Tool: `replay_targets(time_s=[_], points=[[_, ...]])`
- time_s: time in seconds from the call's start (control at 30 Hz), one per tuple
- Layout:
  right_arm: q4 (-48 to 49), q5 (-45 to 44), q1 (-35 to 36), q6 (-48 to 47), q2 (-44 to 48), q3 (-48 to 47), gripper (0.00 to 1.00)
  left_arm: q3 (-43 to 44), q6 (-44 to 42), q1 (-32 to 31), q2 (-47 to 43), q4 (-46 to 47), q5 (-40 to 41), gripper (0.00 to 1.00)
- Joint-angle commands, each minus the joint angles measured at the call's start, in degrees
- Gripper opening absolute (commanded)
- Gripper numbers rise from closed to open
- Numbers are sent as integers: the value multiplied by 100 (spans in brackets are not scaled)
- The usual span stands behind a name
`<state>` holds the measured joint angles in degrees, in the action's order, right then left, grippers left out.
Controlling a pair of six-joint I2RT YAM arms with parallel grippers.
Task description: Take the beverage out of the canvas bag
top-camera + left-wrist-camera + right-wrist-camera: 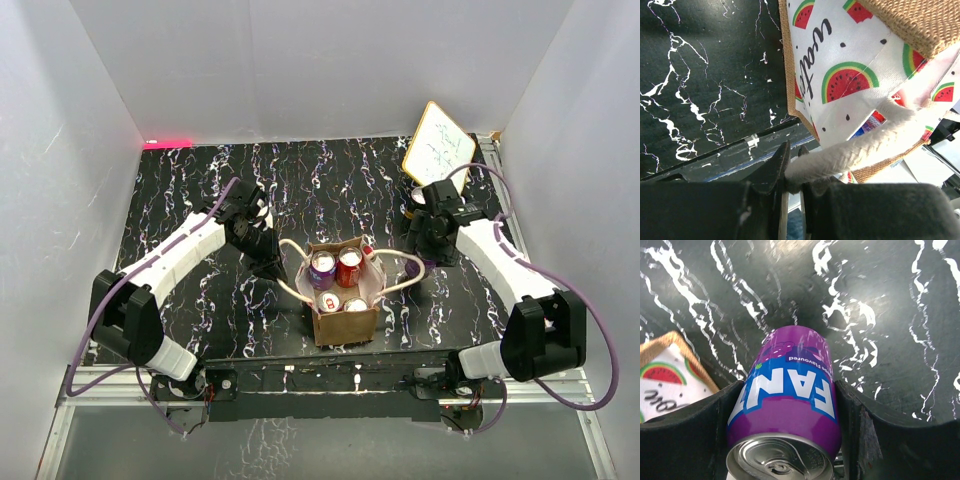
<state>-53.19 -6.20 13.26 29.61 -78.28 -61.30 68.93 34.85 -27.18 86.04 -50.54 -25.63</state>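
Purple can (785,405) is clamped in jaws of bent right arm (497,246).

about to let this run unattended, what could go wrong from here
1. The left gripper pinches the cream handle only near its fingertips. The rope could slip out, leaving the canvas bag unsteadied.
2. The right gripper holds the purple Fanta can close to the bag's other handle loop. It might snag that loop and tug the bag, tipping the cans inside.
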Motion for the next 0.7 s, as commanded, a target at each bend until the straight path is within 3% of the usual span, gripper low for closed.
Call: replay_targets(time_s=[0.0, 0.27, 0.67], points=[[1105, -176, -527, -175, 189, 3, 8, 207, -119, 11, 0, -122, 1, 0], [1655, 133, -1218, -1104, -682, -443, 8, 284, -190, 11, 32, -186, 14, 0], [2180, 446, -1286, -2394, -1350, -581, 8, 464, -347, 11, 145, -324, 58, 0]])
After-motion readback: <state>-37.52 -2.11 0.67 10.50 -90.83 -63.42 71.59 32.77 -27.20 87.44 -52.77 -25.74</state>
